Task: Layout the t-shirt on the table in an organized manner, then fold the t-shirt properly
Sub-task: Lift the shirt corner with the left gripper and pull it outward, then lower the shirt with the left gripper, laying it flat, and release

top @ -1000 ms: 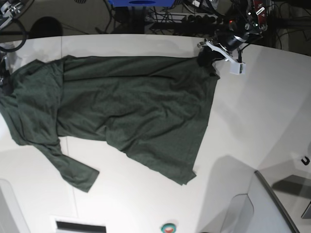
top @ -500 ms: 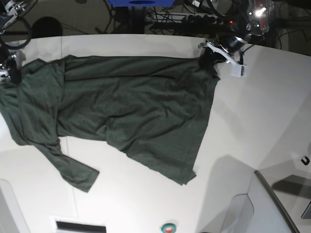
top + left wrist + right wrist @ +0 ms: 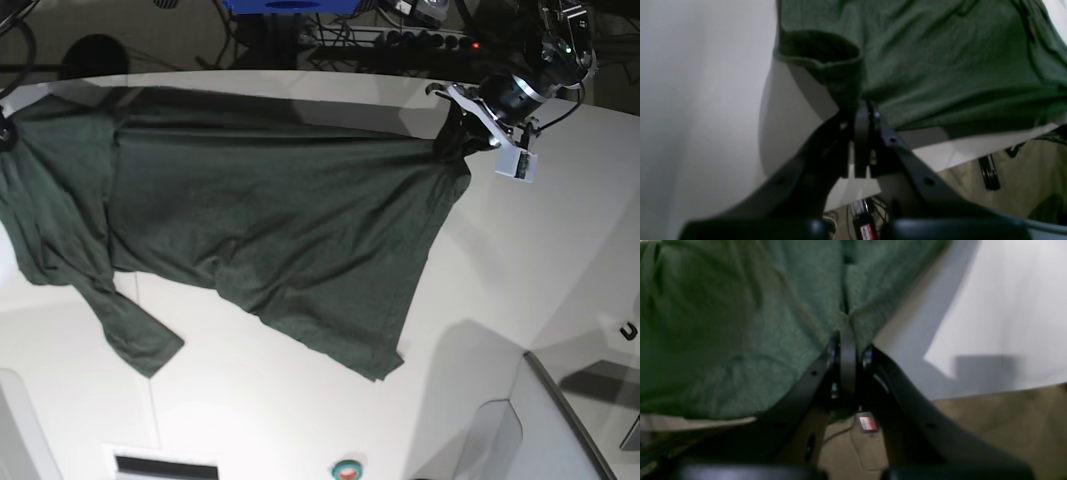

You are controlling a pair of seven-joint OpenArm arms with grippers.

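The dark green t-shirt [image 3: 270, 220] hangs stretched across the white table [image 3: 540, 280], its far edge lifted and its lower part and one sleeve trailing on the tabletop. My left gripper [image 3: 455, 128] is at the far right, shut on a hem corner; in the left wrist view the gripper [image 3: 863, 111] pinches the t-shirt [image 3: 940, 60] beside a folded hem. My right gripper [image 3: 847, 335] is shut on a bunched fold of the t-shirt [image 3: 723, 323]; in the base view it sits at the left frame edge, mostly cut off.
Cables and a power strip [image 3: 400, 38] lie beyond the table's curved far edge. A grey bin-like shape [image 3: 570, 420] stands at the near right. A small round button [image 3: 347, 468] and a dark slot [image 3: 165, 466] sit along the near edge.
The right gripper has shut on the shirt's left end. Both grippers have risen and drawn apart, lifting the far edge taut. The trailing sleeve has slid left.
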